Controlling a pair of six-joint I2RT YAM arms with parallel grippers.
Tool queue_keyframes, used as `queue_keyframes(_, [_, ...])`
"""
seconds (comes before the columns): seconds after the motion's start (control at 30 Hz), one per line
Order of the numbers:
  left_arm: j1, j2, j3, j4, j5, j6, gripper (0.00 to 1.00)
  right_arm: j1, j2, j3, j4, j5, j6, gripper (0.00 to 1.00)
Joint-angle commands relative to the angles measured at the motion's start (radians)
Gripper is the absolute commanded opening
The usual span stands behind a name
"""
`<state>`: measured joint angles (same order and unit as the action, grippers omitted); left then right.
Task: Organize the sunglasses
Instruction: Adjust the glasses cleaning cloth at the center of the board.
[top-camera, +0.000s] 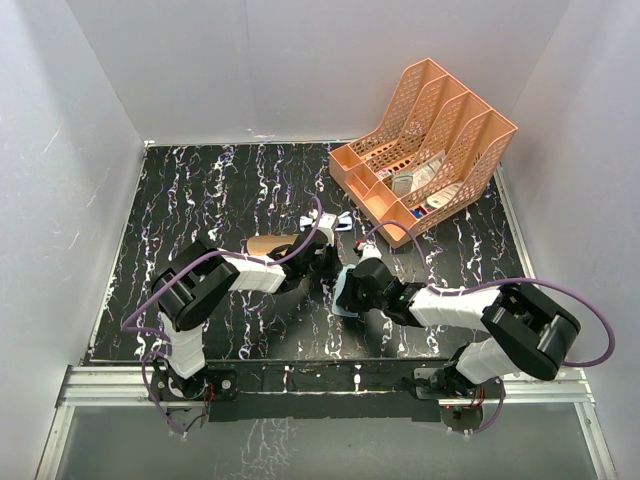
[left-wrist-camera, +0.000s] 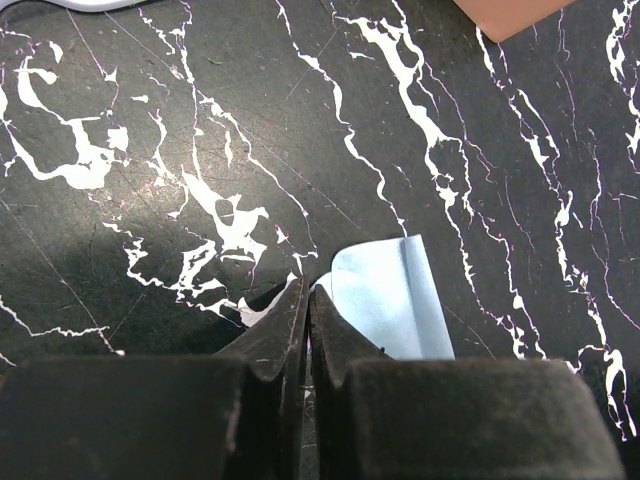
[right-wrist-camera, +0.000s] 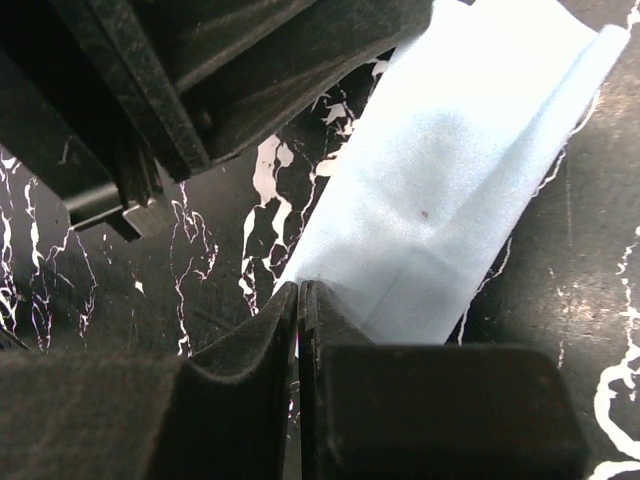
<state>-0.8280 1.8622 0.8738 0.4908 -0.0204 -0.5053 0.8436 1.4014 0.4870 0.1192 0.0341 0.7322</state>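
Scene: a black table (top-camera: 200, 200) veined with white. Two robot arms reach in from its near edge, and an orange desk organizer (top-camera: 432, 120) stands at the far right.
Sunglasses: the sunglasses (top-camera: 331, 222), white-framed with bluish lenses, lie on the table near its middle, just past the left arm's wrist. They sit between a brown case (top-camera: 272, 243) and the organizer, and neither arm touches them.
Cloth: a light blue cloth (right-wrist-camera: 450, 190) lies partly folded on the table, nearer the arms than the sunglasses, where the two arms' tips meet.
Left jaws: together, tips low over the table just beside a corner of the cloth. They seem to hold nothing.
Right jaws: together. The cloth's near edge runs right into their tips, so they appear to pinch it.
Step in hand: probably folding or straightening the cloth before the sunglasses are put away.
How to do it well: pinch only the edge and draw it low and slowly so the fold lands flat. The left jaws could press the loose corner down as an anchor. The two arms are very close, so move one at a time and steer clear of the sunglasses and case.
Risk: thin cloth may slip from the tips or bunch up, so check that the fold lies flat before letting go.
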Motion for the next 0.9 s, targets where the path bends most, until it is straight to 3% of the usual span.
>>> queue_keyframes(0.0, [0.003, 0.014, 0.022, -0.042, -0.016, 0.013, 0.00, 0.029, 0.013, -0.038, -0.042, -0.010, 0.016, 0.04])
queue_keyframes(0.87, [0.004, -0.116, -0.007, -0.114, -0.088, 0.087, 0.00, 0.040, 0.001, -0.068, -0.047, 0.013, 0.029, 0.04])
